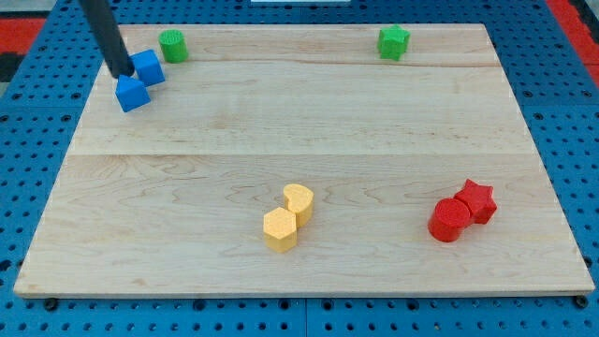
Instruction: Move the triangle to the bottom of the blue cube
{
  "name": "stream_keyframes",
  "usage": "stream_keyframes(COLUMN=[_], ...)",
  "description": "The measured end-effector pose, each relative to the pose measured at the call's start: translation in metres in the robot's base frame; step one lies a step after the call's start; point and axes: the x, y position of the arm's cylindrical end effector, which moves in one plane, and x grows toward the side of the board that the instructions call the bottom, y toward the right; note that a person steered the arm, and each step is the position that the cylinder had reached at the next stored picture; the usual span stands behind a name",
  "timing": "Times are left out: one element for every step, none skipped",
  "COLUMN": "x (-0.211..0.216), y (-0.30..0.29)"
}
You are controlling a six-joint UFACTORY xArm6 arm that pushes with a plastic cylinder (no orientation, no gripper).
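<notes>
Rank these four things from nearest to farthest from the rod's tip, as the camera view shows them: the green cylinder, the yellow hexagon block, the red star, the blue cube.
Measured from my tip:
1. Blue cube, touching the tip at the view's top left.
2. Green cylinder, just right of the cube, at the top edge.
3. Yellow hexagon block, bottom centre.
4. Red star, lower right, farthest.

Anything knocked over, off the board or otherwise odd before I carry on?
Nothing stands out. All eight blocks sit flat on the board; none is damaged or off the edge. My tip sits at the top left, against the two blue blocks.
</notes>
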Motion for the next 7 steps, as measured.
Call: stream_keyframes(x=[-0.007, -0.009, 0.015, 0.048, 0.065, 0.078, 0.072], y=[0.014, -0.021, -0.027, -0.029, -0.006, 0.016, 0.016])
